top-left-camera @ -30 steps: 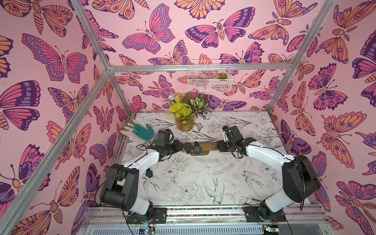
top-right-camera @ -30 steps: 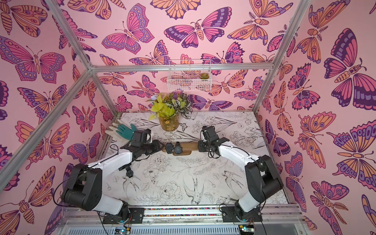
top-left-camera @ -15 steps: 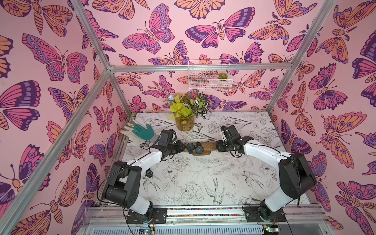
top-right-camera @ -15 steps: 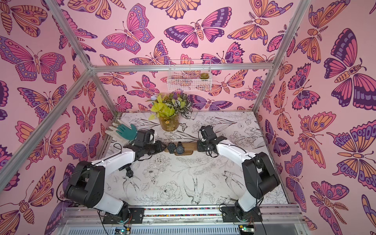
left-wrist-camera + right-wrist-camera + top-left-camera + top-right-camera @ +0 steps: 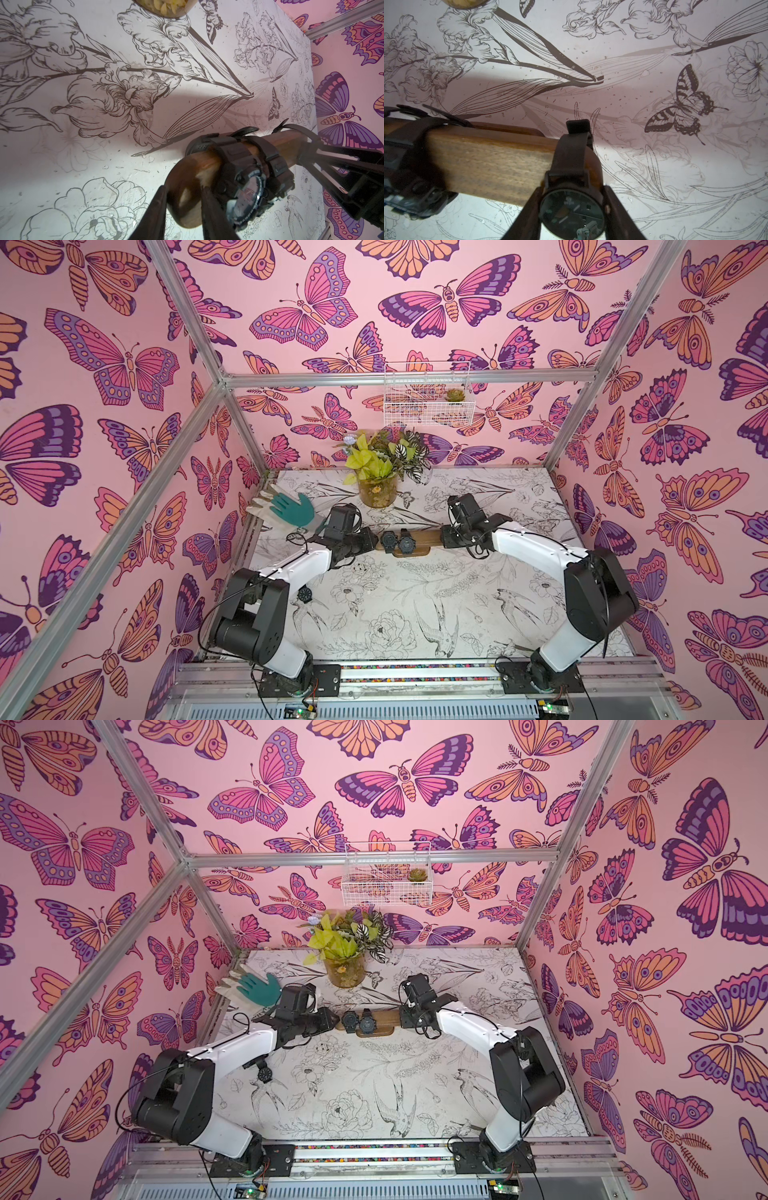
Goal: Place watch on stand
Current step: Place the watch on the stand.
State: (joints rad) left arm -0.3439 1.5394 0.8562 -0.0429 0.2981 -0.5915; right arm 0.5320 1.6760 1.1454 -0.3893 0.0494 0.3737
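The watch (image 5: pixel 572 216), with a round dark dial, sat clamped between the fingers of the right gripper (image 5: pixel 572 190), its strap looped over the end of the stand (image 5: pixel 492 164) and running crosswise to the bar. The stand's long axis ran from that gripper to the left gripper (image 5: pixel 184 190), whose fingers were closed against the opposite rounded end, just beside two black watches (image 5: pixel 390 540). Dial lettering was too blurred to read; the table (image 5: pixel 415 605) bore black-line flower drawings and the walls (image 5: pixel 124 364) a pink butterfly print.

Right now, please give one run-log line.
right end effector: grips watch at stand end | left end effector: flanks opposite end | two watches mounted
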